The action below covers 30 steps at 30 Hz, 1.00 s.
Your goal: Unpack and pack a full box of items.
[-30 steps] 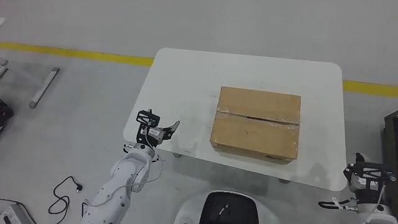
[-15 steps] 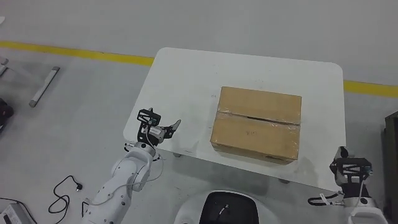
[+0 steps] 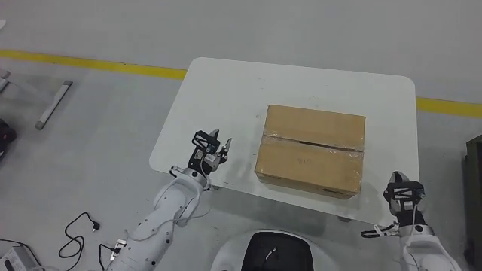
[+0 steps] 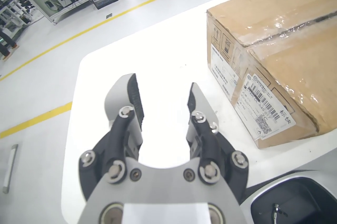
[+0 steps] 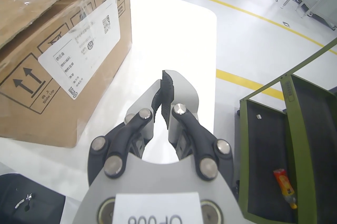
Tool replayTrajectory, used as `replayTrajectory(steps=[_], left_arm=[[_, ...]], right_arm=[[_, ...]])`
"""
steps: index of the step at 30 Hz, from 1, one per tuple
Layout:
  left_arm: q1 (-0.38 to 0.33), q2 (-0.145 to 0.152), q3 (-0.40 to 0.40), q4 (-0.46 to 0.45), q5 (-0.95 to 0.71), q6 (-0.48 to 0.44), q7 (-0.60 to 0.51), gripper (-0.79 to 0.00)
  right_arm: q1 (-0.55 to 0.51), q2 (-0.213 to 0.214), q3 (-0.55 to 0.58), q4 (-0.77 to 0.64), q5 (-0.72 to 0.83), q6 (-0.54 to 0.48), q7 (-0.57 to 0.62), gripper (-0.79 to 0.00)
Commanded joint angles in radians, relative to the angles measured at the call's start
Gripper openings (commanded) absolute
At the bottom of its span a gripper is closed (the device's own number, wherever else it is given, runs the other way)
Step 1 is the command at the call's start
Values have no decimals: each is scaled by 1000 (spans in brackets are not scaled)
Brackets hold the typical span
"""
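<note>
A brown cardboard box sits on a white table, toward the robot's right side. Its flaps are down, and clear tape lies crinkled along the middle seam. The left hand hovers over the table's near edge, near the box's left end, its fingers spread apart and holding nothing. The right hand hangs over the table's near right corner, near the box's right end, fingers pressed together and empty. Unpacking looks not yet begun. The next move likely calls for bringing both hands in to grip the box by its ends.

White arms end in silver fingers on black, screw-studded linkages.
</note>
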Motion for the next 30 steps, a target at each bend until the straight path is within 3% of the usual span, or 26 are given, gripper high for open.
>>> replayTrajectory(steps=[1,13,21,30], left_arm=[[-22,-3,26,12,14,-9,-9,-785],[-79,-12,129,45,101,-89,-28,-785],[-57,-9,122,43,113,-127,-15,-785],[-22,-8,89,24,119,-69,-7,-785]], right_arm=[[10,-2,-4,10,1,-2,-1,-785],[63,-11,-43,43,-26,-26,7,-785],[87,-16,-80,54,-60,-63,10,-785],[94,-21,-128,62,-110,-96,0,-785]])
